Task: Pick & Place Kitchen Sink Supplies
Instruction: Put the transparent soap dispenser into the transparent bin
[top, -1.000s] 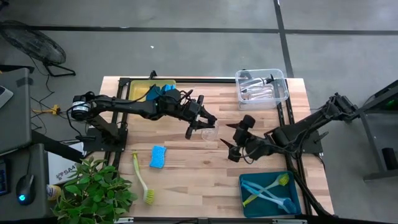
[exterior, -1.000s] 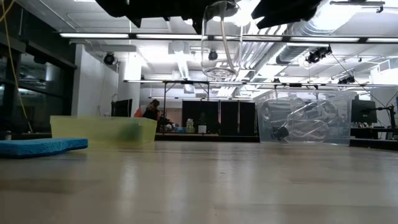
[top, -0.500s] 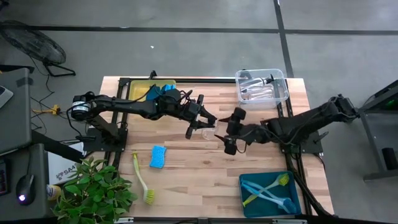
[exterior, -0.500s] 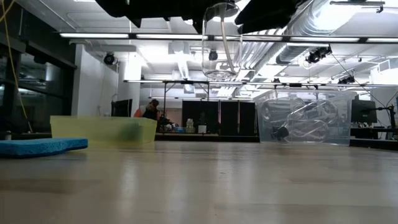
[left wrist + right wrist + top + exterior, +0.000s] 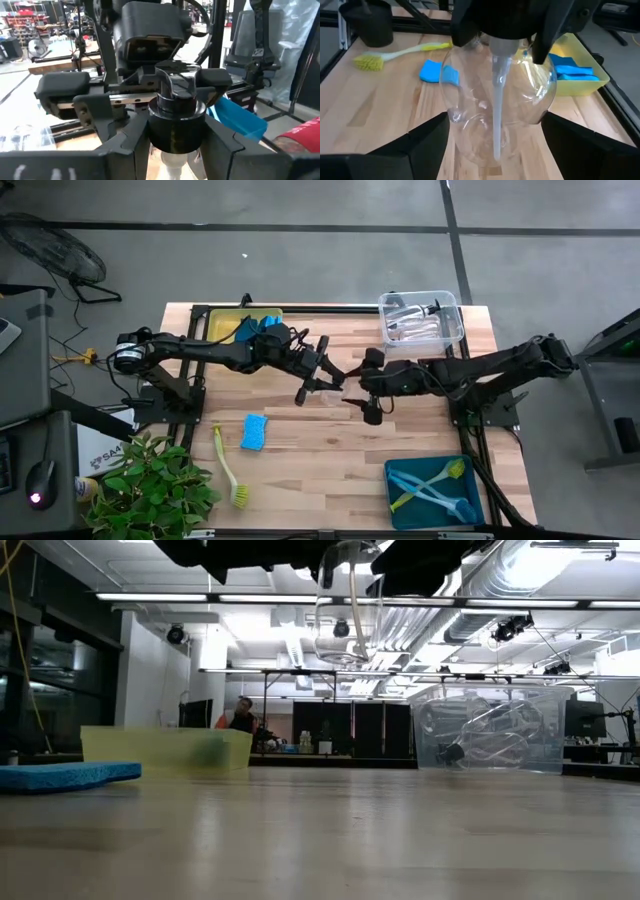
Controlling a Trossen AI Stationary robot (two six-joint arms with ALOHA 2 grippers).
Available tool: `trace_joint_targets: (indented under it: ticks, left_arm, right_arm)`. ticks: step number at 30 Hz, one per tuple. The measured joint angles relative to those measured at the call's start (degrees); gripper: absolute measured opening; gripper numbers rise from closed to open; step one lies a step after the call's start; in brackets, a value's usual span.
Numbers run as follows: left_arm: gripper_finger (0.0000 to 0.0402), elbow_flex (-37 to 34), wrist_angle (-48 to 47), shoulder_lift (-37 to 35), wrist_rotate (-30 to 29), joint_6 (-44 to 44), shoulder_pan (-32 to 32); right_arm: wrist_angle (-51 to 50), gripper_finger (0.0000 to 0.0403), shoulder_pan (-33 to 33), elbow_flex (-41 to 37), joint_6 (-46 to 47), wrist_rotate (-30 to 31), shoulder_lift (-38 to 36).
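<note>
Right wrist view shows the left gripper [image 5: 502, 35] clamping the small clear plastic bottle [image 5: 497, 107] by its black top, while the right gripper's [image 5: 495, 145] open fingers flank its light, slippery-looking belly.

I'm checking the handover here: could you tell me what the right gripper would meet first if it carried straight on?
The clear bottle held up by the left gripper; it already sits between the right gripper's open fingers.
</note>
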Motion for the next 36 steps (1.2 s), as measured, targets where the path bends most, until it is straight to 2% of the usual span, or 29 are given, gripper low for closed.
trace_joint_targets:
  ticks: [5, 11, 26, 31, 36]
  left_arm:
    - [0.0128, -0.05, -0.01, 0.0, -0.07, 2.31, 0.02]
    - [0.0128, -0.05, 0.36, 0.02, -0.09, 3.34, -0.02]
    - [0.0128, -0.05, 0.17, 0.16, -0.6, 4.68, 0.04]
    - [0.0128, -0.03, 1.0, 0.2, -1.12, 5.72, 0.02]
    - [0.0128, 0.06, 3.44, 0.15, -1.37, 5.98, 0.01]
  right_arm:
    - [-0.64, 0.0308, -1.05, 0.0, -1.72, -1.39, 0.0]
    - [-0.37, 0.0332, -0.59, 0.02, -2.39, -0.91, 0.0]
    - [-0.72, 0.0346, -1.52, 0.13, 5.25, -1.57, 0.94]
    - [1.81, 0.0392, -1.76, 0.15, 3.84, -1.57, 3.69]
    - [5.95, 0.0386, -1.74, 0.13, -1.2, 0.46, 5.24]
